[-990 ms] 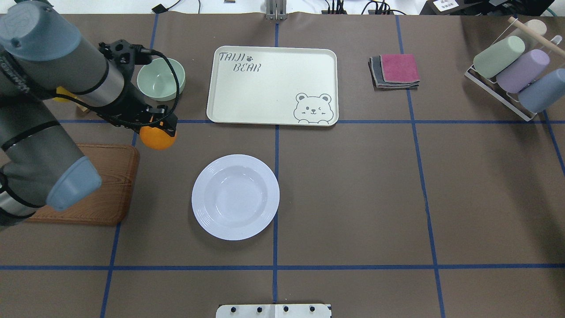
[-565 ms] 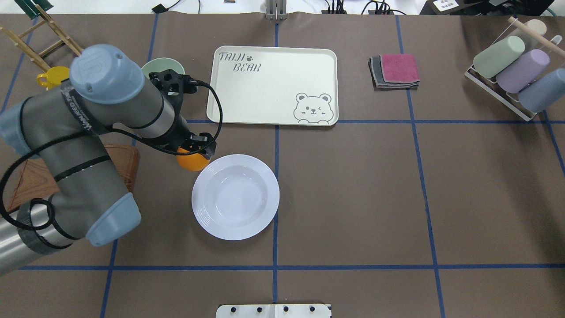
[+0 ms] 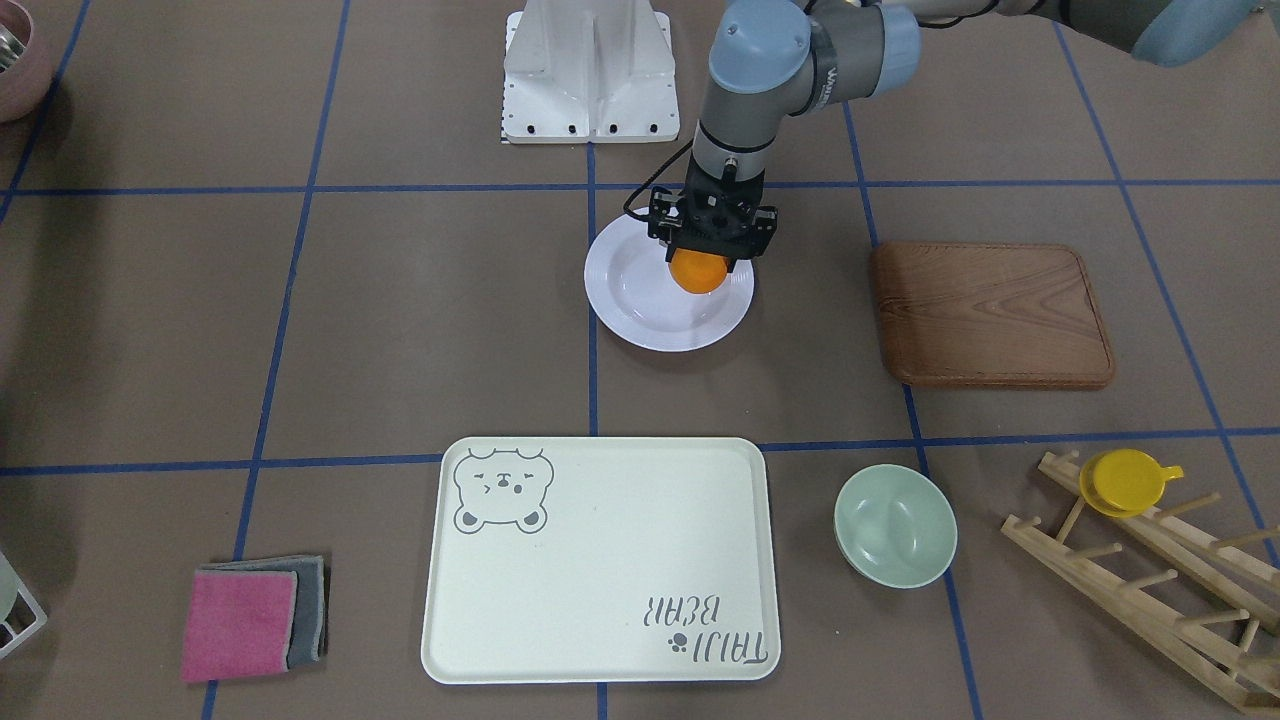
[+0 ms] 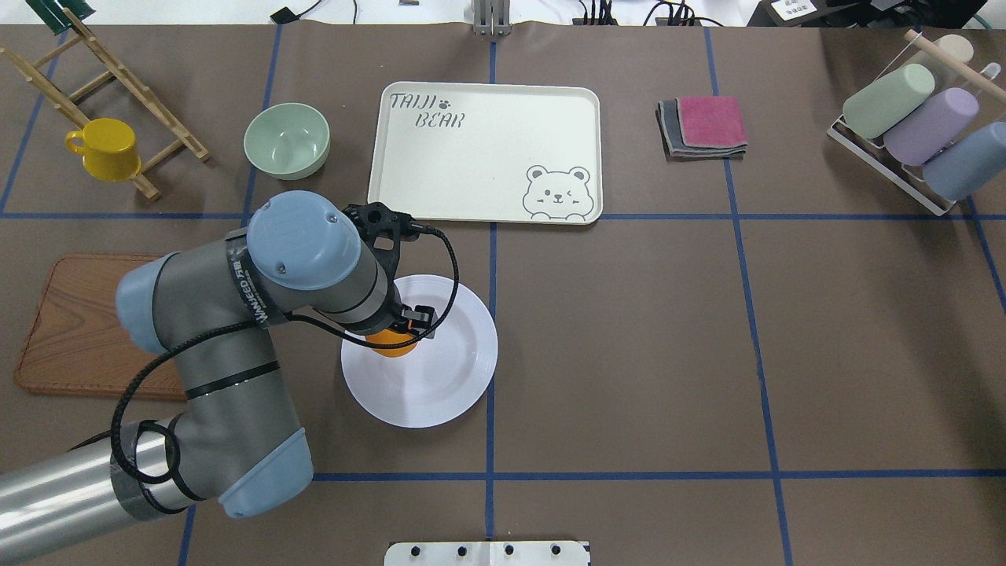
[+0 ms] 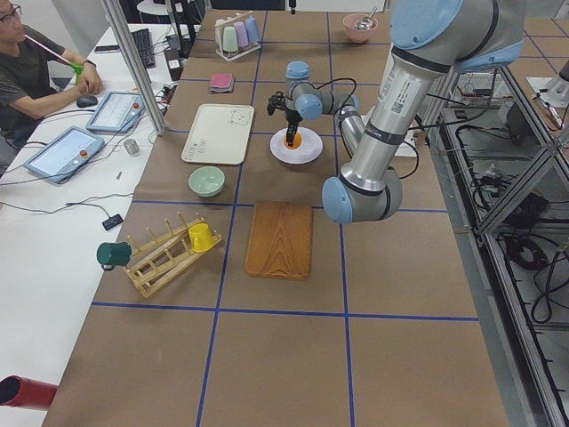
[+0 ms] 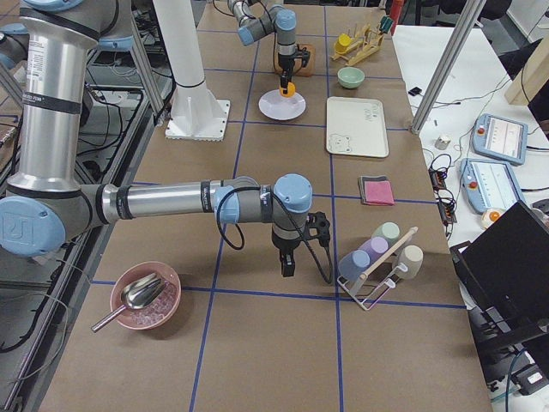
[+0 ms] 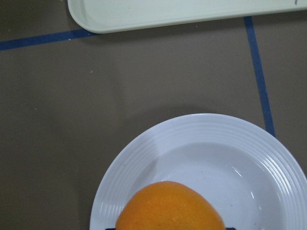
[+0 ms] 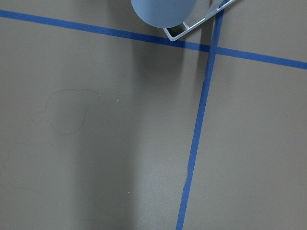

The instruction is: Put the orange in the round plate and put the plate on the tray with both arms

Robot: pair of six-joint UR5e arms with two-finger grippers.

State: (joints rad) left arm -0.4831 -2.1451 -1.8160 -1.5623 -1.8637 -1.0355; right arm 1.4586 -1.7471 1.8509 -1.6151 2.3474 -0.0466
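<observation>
The left gripper (image 3: 703, 258) is hanging over the round plate (image 4: 460, 389), its fingers (image 4: 423, 317) clenching the orange (image 7: 170, 208) from both sides. The fruit is sitting over the plate's well, off centre toward the robot's left. It is not touching the plate.

The plate is lying near the middle of the tabletop (image 4: 629, 354), its rim reaching the central blue tape line (image 4: 490, 456). A strip of bare brown surface and one crossing tape line are separating it from the near long edge of the tray (image 4: 471, 165), which is lying toward the operators' edge. Toward the tabletop's left end, a wooden board (image 4: 71, 330) is lying well apart from the plate, with the left arm (image 4: 236, 377) reaching across its corner. A green bowl (image 4: 286, 140) is standing just beside the tray's short edge. A wide brown stretch is running from the plate toward the folded cloths (image 4: 707, 124) and the cup rack (image 4: 912, 118) at the right end.

The right gripper (image 6: 287, 264) is pointing down beside that rack; whether its fingers are released or clenched cannot be told.

The tray is showing "TAIJI BEAR" and a grey bear face at opposite corners.

Brown paper gridded with blue tape is covering the tabletop. A person (image 5: 27, 71) is sitting at a white side table with tablets.
</observation>
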